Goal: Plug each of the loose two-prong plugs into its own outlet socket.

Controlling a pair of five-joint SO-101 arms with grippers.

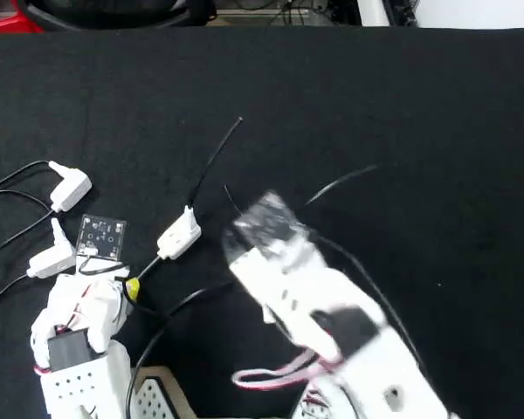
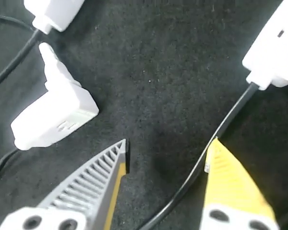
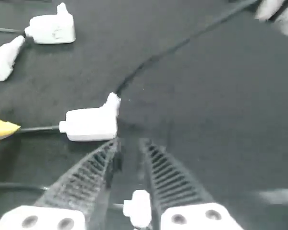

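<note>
Lying on the black tabletop (image 1: 375, 105) are three white two-prong plugs, each on a black cord, none of them held. Item one, the far-left plug (image 1: 70, 188), sits near the tabletop's left edge. Item two, the near-left plug (image 1: 52, 258), lies just in front of it, close beside the head of the left arm (image 1: 79, 340). Item three, the middle plug (image 1: 179, 234), lies between the two arms, and its cord (image 2: 225, 129) leads back toward the left arm. The left gripper (image 2: 169, 143) is low over the cloth with its grey finger and yellow finger spread wide and a black cord running between them. The near-left plug is off the grey finger's side. The middle plug's cord runs right along the yellow finger's inner edge, and whether they touch cannot be told. The right arm (image 1: 332, 314) reaches in from the near right at a slant. The right gripper (image 3: 129, 143) has its two grey fingers parted by a narrow gap and holds nothing. The middle plug is just ahead of one fingertip, apart from it.
</note>
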